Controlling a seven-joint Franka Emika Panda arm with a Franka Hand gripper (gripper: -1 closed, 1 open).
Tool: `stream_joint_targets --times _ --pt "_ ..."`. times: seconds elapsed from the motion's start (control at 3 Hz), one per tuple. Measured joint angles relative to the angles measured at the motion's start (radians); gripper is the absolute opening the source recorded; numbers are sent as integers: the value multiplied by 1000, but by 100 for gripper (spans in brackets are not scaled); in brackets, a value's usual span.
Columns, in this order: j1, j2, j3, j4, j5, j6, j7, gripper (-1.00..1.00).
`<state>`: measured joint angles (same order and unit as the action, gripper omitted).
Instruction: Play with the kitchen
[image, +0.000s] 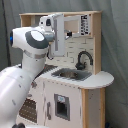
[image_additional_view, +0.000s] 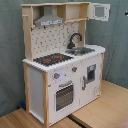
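Two cameras gave you the kitchen (image_additional_view: 65, 65) from opposite ends, and it stood upright on a light-wood floor (image_additional_view: 105, 107) against a grey backdrop. In the second exterior view you saw its black-red stovetop (image_additional_view: 52, 59) toward the second exterior view's left, the black faucet (image_additional_view: 75, 40) and sink (image_additional_view: 82, 50) further right, the oven door (image_additional_view: 64, 96) and two knobs (image_additional_view: 56, 76) below, the grey hood (image_additional_view: 49, 20) above, and a small upper cabinet door (image_additional_view: 100, 12) swung open; no arm showed there. In the first exterior view the white arm (image: 32, 55) filled the first exterior view's left, rising in front of the unit with its upper link (image: 55, 27) raised against the pegboard back (image: 75, 45), above the sink. The gripper's jaws stood closed.
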<state>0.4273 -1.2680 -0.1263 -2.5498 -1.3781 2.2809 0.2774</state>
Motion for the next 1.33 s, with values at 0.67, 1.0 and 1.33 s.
stream_joint_targets --times 0.67,1.0,1.33 --pt "0 175 -9 111 0 52 0 -100" --pt "0 263 -8 163 0 82 1 -100" --pt "0 349 8 206 1 116 8 -100"
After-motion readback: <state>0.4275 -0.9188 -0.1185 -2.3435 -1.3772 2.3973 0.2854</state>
